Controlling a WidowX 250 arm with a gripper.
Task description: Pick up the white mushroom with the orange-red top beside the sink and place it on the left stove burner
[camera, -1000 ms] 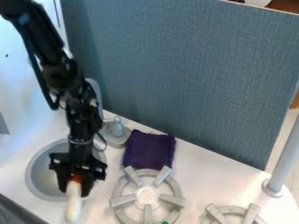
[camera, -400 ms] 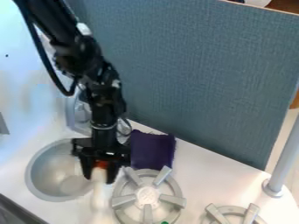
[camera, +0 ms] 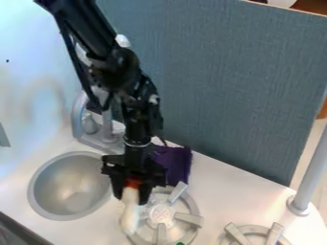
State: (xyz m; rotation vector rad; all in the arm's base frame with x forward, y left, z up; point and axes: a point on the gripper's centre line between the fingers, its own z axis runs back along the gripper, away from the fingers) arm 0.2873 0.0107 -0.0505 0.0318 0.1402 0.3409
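The black gripper hangs over the left edge of the front-left stove burner, shut on a white object with a reddish-orange end. That reddish end sits up between the fingers, and the long white part points down toward the camera, overlapping the burner's left side. Behind the gripper lies a dark purple cloth, its left part hidden by the arm.
A round metal sink is left of the gripper, with a grey faucet behind it. A second burner stands at the front right, near a grey post. A blue-grey panel rises along the back.
From over the sink, the arm has moved right to the burner's left side, carrying the white object along. More of the sink and faucet now shows, while the cloth is partly covered.
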